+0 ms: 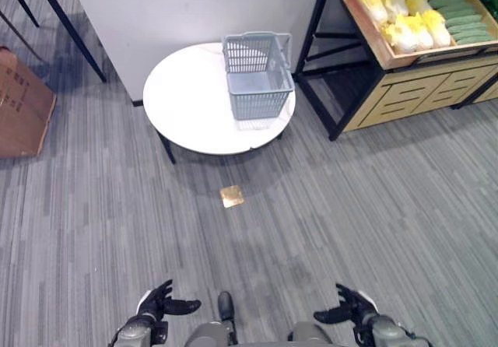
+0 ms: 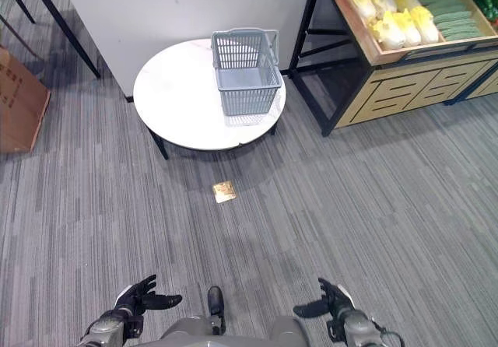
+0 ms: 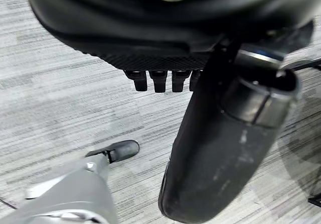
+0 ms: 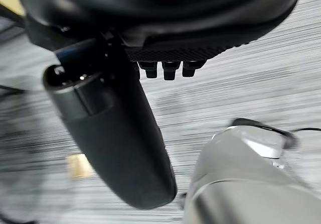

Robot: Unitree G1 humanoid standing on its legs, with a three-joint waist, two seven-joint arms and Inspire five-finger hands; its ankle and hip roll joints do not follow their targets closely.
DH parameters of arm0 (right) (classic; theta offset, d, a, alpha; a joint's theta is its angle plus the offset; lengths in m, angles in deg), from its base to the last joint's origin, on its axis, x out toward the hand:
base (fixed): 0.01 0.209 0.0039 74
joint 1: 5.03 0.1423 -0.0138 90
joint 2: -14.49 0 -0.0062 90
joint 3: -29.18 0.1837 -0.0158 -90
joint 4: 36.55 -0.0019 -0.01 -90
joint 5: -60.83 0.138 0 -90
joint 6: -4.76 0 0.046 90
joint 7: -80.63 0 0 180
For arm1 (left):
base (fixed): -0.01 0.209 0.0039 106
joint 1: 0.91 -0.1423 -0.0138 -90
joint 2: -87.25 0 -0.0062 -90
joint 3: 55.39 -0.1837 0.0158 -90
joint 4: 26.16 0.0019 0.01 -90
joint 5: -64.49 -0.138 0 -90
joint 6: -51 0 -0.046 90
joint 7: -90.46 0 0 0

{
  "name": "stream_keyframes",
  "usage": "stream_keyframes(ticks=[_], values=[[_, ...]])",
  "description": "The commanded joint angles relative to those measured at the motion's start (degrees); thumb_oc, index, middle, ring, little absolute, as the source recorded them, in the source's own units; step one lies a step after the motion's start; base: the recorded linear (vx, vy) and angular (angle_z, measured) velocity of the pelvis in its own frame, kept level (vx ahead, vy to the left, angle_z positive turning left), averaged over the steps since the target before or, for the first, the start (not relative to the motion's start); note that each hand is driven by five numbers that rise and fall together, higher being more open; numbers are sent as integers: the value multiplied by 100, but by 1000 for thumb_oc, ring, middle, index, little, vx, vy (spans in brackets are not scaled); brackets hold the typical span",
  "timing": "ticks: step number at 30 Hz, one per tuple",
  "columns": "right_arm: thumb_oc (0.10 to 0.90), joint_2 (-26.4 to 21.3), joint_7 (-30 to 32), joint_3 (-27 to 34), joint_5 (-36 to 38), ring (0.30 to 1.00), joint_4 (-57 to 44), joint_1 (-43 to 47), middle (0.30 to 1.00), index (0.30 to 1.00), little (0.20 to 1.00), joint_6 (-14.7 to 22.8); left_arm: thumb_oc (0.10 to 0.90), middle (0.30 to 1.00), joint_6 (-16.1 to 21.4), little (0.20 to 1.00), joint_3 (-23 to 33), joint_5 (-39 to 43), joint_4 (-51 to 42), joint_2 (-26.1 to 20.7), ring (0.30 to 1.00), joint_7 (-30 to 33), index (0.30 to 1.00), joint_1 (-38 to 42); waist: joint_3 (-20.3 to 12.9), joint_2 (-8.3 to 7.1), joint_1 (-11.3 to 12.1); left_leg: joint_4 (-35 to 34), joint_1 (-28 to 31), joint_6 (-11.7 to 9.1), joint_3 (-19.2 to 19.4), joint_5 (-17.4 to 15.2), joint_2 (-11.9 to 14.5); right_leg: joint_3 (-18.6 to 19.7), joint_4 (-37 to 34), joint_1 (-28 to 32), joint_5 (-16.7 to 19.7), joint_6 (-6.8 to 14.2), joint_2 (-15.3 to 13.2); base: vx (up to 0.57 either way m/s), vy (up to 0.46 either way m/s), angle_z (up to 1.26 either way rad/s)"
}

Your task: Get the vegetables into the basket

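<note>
Currently both dark hands, left hand point(image 1: 159, 304) and right hand point(image 1: 350, 306), are held low with fingers spread, empty; the grey plastic mesh basket should be approached first, then the yellow cabbages point(image 1: 411, 22) on the wooden shelf point(image 1: 389, 55).

Eye views: from the head, high, facing down; table point(image 1: 194, 106) shared. Wrist views: close along each hand, probably facing carpet point(image 3: 60, 98).

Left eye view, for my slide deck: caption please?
Empty grey basket on round white table, vegetable shelf beyond.
</note>
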Motion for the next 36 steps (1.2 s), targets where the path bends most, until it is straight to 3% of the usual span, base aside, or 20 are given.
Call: stream_keyframes(ticks=[1, 3, 5, 7, 9, 12, 15, 18, 22, 24, 25, 26, 28, 29, 30, 32, 34, 36], values=[[900, -360, 90, -99, 244, 1000, -123, 174, 1000, 1000, 1000, 105, 900, 1000, 111, 1000, 339, 144, -83, -52, 1000, -5, 1000, 68, 370, -46, -156, 457, -37, -682, -247, -175, 371, -420, -2102, 104, 1392, 21, 17, 241, -73, 15], [900, -360, 110, -116, 238, 1000, -94, 262, 1000, 1000, 1000, 106, 900, 1000, 114, 1000, 337, 128, -8, -17, 1000, 24, 1000, 113, 455, -71, -245, 494, 172, -766, -268, -326, 365, -609, -2743, -193, 1587, 126, -114, 280, -100, 22], [900, -359, 108, -101, 245, 1000, -84, 254, 1000, 1000, 1000, 101, 900, 1000, 113, 1000, 353, 110, 38, 11, 1000, 25, 1000, 124, 495, -43, -308, 516, 304, -807, -330, -414, 370, -590, -2926, -222, 1678, 175, -115, 301, -93, 20], [900, -357, 75, -55, 252, 1000, -62, 115, 1000, 1000, 1000, 80, 900, 1000, 117, 1000, 434, 91, 81, 52, 1000, 9, 1000, 24, 486, -7, -460, 608, 616, -886, -560, -625, 333, -195, -3148, -383, 1860, 246, -88, 480, -171, 46], [900, -385, 39, -32, 258, 1000, -48, 22, 1000, 1000, 1000, 64, 900, 1000, 110, 1000, 441, 77, 104, 103, 1000, -13, 1000, -51, 427, 51, -496, 667, 791, -945, -732, -709, 373, -104, -3020, -313, 1829, 199, -31, 348, -215, 78], [900, -487, 16, -60, 219, 1000, -99, 7, 1000, 1000, 1000, 80, 900, 1000, 104, 1000, 441, 135, 142, 194, 1000, 25, 1000, -69, 303, 260, -557, 801, 831, -1175, -962, -428, 669, -295, -2656, -313, 1569, -33, 160, 268, -301, 81], [900, -584, 2, -134, 199, 1000, -202, 10, 1000, 1000, 1000, 102, 900, 1000, 106, 1000, 415, 215, 92, 281, 1000, 33, 1000, -26, 322, 351, -551, 1156, 625, -1376, -1091, 25, 798, -474, -2570, -255, 1380, -192, 261, 156, -258, 30], [900, -686, 20, -173, 215, 1000, -277, 17, 1000, 1000, 1000, 125, 900, 1000, 110, 1000, 328, 269, -11, 336, 1000, 39, 1000, 46, 413, 297, -531, 1983, 229, -1532, -1034, 465, 904, -634, -2670, -18, 1233, -377, 313, 137, -240, 17], [900, -716, 56, -119, 260, 1000, -152, -31, 1000, 1000, 1000, 114, 900, 1000, 90, 1000, 252, 328, -39, 406, 1000, 30, 1000, 59, 478, 274, -486, 2102, -5, -1484, -866, 656, 968, -746, -2768, 319, 1047, -470, 374, 166, -161, 20], [900, -707, 61, -108, 244, 1000, -62, -70, 1000, 1000, 1000, 95, 900, 1000, 97, 1000, 187, 304, -55, 458, 1000, 50, 1000, 60, 469, 243, -446, 1868, -268, -1393, -823, 500, 857, -759, -2798, 469, 957, -455, 362, 207, -90, 21], [900, -682, 72, -120, 188, 1000, 39, -127, 1000, 1000, 1000, 61, 900, 1000, 104, 1000, 159, 297, -78, 499, 1000, 69, 1000, 22, 426, 232, -388, 1410, -535, -1295, -736, 322, 787, -755, -2817, 594, 865, -417, 365, 311, -56, 22], [900, -663, 89, -130, 136, 1000, 76, -171, 1000, 1000, 1000, 49, 900, 1000, 112, 1000, 167, 299, -79, 514, 1000, 107, 1000, 3, 412, 241, -338, 1088, -649, -1287, -671, 346, 770, -746, -2839, 698, 799, -405, 364, 334, -3, 21], [900, -643, 111, -152, 74, 1000, 115, -220, 1000, 1000, 1000, 30, 900, 1000, 125, 1000, 174, 338, -96, 548, 1000, 140, 1000, -32, 400, 265, -270, 833, -826, -1296, -674, 538, 798, -726, -2863, 821, 748, -399, 386, 243, 44, 9], [900, -588, 143, -173, 3, 1000, 165, -265, 1000, 1000, 1000, 13, 900, 1000, 132, 1000, 186, 366, -79, 571, 1000, 160, 1000, -63, 391, 306, -155, 377, -1033, -1362, -700, 964, 880, -651, -2940, 1051, 679, -390, 457, 309, 79, -6], [900, -573, 164, -172, -39, 1000, 214, -288, 1000, 1000, 1000, 9, 900, 1000, 141, 1000, 186, 354, -66, 604, 1000, 184, 1000, -87, 372, 327, -97, 184, -1216, -1439, -687, 1139, 961, -603, -3009, 1201, 650, -370, 469, 423, 123, -13], [900, -548, 165, -168, -49, 1000, 231, -311, 1000, 1000, 1000, 12, 900, 1000, 140, 1000, 196, 343, -46, 618, 1000, 197, 1000, -124, 366, 309, -74, 77, -1284, -1480, -620, 1192, 1031, -546, -3052, 1353, 606, -348, 448, 309, 117, -26], [900, -484, 191, -177, -156, 1000, 267, -387, 1000, 1000, 1000, 4, 900, 1000, 123, 1000, 249, 283, 7, 628, 1000, 209, 1000, -242, 256, 317, 22, 24, -1356, -1585, -536, 1361, 1269, -319, -3123, 1732, 471, -288, 451, 481, 219, -46], [900, -425, 145, -149, -183, 1000, 299, -452, 1000, 1000, 1000, -8, 900, 1000, 82, 1000, 279, 240, 51, 617, 1000, 170, 1000, -289, 146, 293, 60, 62, -1172, -1538, -330, 1372, 1324, -225, -3163, 2014, 360, -213, 354, 426, 285, -71]])
